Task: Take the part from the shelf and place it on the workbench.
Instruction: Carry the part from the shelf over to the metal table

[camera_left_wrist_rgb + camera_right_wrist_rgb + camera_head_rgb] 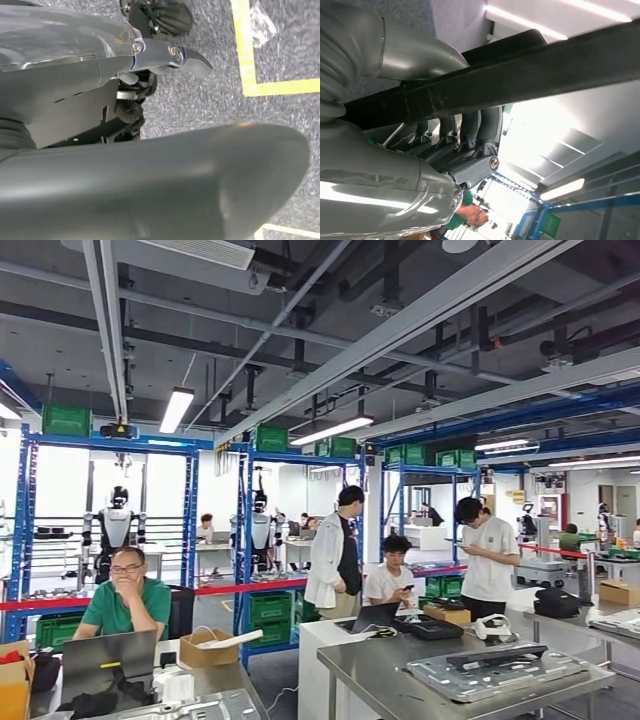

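Blue shelving [106,500] fills the head view's left; a steel bench [392,670] sits lower right. My right robot hand [467,135] curls around a black flat part [531,75]. My left robot hand [158,55] hangs over grey floor [226,75]; grip unclear.

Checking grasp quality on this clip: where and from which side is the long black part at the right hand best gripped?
Across its narrow width, from a long edge, as the right hand curls its fingers round it now. The black part is long, straight and slim, so a wrap suits it. Whether this is mid-length cannot be told.
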